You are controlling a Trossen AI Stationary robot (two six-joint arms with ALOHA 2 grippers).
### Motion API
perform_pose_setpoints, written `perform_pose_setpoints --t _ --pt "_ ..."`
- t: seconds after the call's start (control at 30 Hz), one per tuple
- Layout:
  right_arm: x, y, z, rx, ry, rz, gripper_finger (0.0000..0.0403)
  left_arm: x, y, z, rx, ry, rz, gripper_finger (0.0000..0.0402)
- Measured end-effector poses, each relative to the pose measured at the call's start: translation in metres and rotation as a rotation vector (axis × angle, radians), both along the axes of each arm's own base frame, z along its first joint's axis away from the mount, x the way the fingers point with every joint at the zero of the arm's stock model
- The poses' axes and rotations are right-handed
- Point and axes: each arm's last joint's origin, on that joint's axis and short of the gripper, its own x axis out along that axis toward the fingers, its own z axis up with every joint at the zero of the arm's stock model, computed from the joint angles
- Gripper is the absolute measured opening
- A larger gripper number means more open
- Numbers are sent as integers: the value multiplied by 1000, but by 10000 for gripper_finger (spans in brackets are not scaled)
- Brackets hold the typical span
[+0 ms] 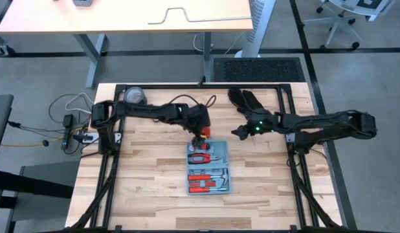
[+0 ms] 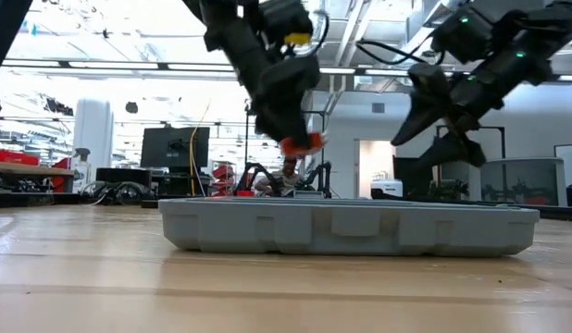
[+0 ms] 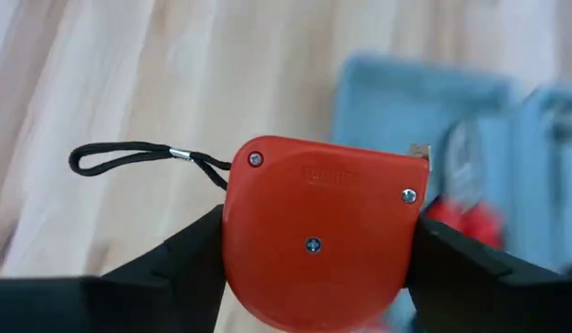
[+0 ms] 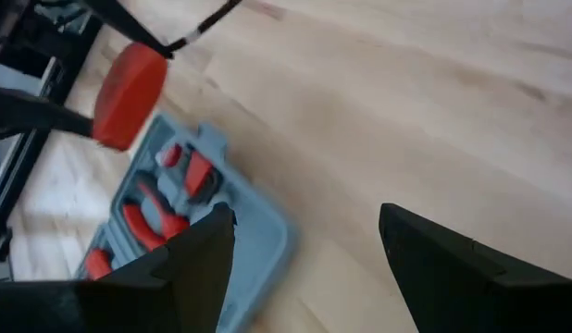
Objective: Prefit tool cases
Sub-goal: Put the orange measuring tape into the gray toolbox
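The light-blue tool case point(image 1: 208, 167) lies open and flat on the wooden table, with red-handled tools in its slots. My left gripper point(image 1: 201, 133) hangs above the case's far end, shut on a red tape measure point(image 3: 314, 231) that has a black wrist loop point(image 3: 129, 157). In the low view the tape measure point(image 2: 302, 142) hangs clear above the case point(image 2: 346, 227). My right gripper point(image 1: 239, 133) hovers open, with nothing between its fingers, to the right of the case's far end; its wrist view shows the case point(image 4: 175, 231) and the tape measure point(image 4: 129, 92). My left gripper pinches the tape measure's housing by its two opposite narrow edges, one beside the left finger point(image 3: 232, 242), between its two fingers point(image 3: 189, 254). The fingers come from above, pointing down. The tape measure is lifted clear over the case's far end, one flat face turned up toward the wrist, loop trailing sideways.
A black glove point(image 1: 242, 98) lies at the table's far side, right of centre. A grey roll point(image 1: 133, 96) sits at the far left corner. Black frame rails point(image 1: 292, 149) run along the table's left, right and far edges. Bare wood lies on both sides of the case.
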Motion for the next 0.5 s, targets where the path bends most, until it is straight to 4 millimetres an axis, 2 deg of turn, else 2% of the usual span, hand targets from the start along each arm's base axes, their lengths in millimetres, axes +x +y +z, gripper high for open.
perform_pose_setpoints --t 0.17,0.27,0.5 --pt "-15 12 -8 20 -8 11 276 17 -25 14 -23 -156 44 259" --pt "-21 20 -14 33 -1 26 276 23 -36 13 -58 -198 31 259" --pt "-25 35 -15 34 -13 100 276 23 -56 10 49 -183 -301 259"
